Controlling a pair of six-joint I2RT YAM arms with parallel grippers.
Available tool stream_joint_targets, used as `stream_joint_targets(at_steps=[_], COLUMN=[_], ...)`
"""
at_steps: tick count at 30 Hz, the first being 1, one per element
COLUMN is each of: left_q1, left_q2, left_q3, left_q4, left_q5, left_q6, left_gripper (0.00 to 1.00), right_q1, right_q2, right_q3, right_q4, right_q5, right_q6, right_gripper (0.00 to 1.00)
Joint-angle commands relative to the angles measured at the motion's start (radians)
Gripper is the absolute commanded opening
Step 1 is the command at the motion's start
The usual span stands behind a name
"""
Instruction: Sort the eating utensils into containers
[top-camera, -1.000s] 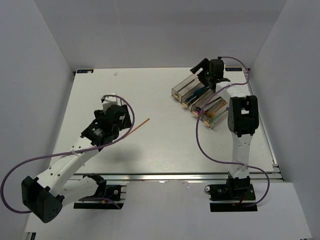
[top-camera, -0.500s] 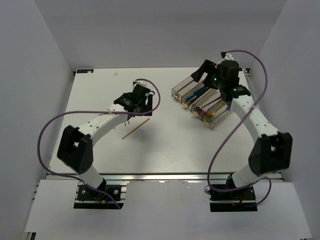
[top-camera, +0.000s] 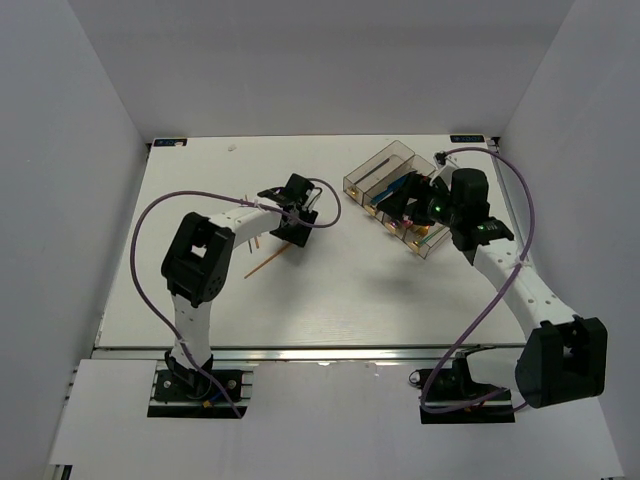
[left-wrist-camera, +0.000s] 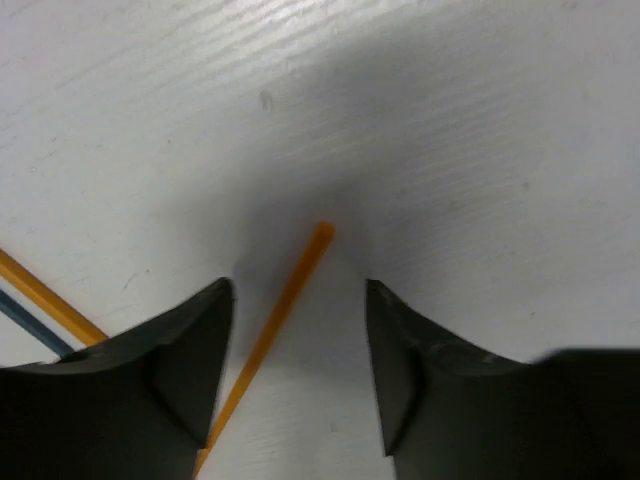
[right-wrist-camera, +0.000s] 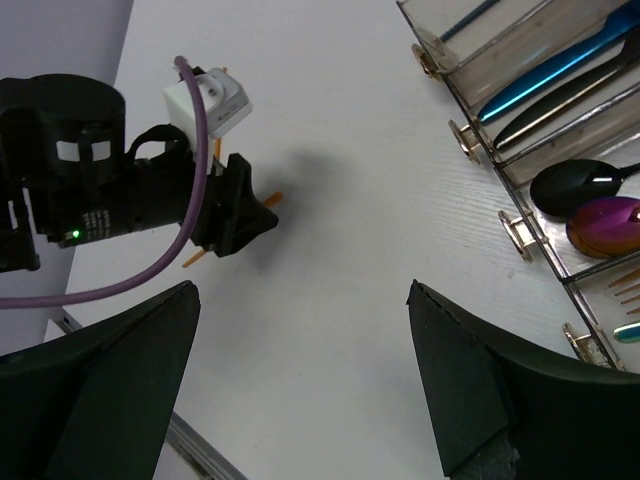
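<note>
A chopstick (top-camera: 262, 263) lies flat on the table (top-camera: 350, 310), well apart from every edge and from the bins (top-camera: 372, 168). The left gripper (top-camera: 288, 236) stands over its far end, jaws apart on either side of the stick, neither finger touching it. Farther right, the right gripper (top-camera: 402, 208) hangs over the bins' near ends, jaws spread wide and holding nothing. Some other cutlery lies inside the bins.

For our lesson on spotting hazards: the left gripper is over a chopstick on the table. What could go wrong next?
1. The left gripper straddles the thin chopstick near its tip; closing there may let it pivot or slip out.
2. The right gripper hangs open by the bins, so a delivery could crowd the two arms.
</note>
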Motion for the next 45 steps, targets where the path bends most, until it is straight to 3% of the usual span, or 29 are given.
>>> stream_joint_targets(at_steps=[1,7,17,18,20,25,28,36,45], left_q1=[0.006,0.006,-0.021,-0.026,-0.032,-0.038,-0.038,-0.043,-0.046], left_q2=[0.021,0.041,0.056,0.059,0.062,0.03,-0.014,-0.125,-0.264], left_q3=[0.028,-0.007,-0.105,-0.11,-0.119,-0.124,-0.119,-0.084,-0.119], left_q4=[0.001,0.016,0.044,0.04,0.037,0.024,0.016,0.007,0.065], left_q5=[0.077,0.137,0.172,0.16,0.158,0.053,-0.035,-0.055,-0.034], left_q6=[0.029,-0.008,-0.117,-0.125,-0.154,-0.224,-0.301,-0.441,-0.554], left_gripper=[0.61,0.32,0.21,0.17,0.01,0.0,0.0,0.0,0.0], right_q1=[-0.003,-0.003,-0.003,-0.003,-0.003,-0.006,-0.004,0.019,0.193], right_q2=[-0.048,-0.074,-0.099,-0.097,-0.091,-0.039,-0.016,0.021,0.15], right_q3=[-0.001,-0.007,-0.024,-0.024,-0.032,-0.07,-0.085,-0.141,-0.213], right_q4=[0.031,0.037,0.045,0.048,0.06,0.121,0.111,0.149,0.342], right_q5=[-0.04,-0.046,-0.069,-0.083,-0.103,-0.192,-0.149,-0.108,-0.124], right_q6=[-0.026,-0.023,-0.018,-0.018,-0.014,0.037,0.051,0.065,0.126], right_gripper=[0.89,0.89,0.89,0.89,0.89,0.89,0.89,0.89,0.89])
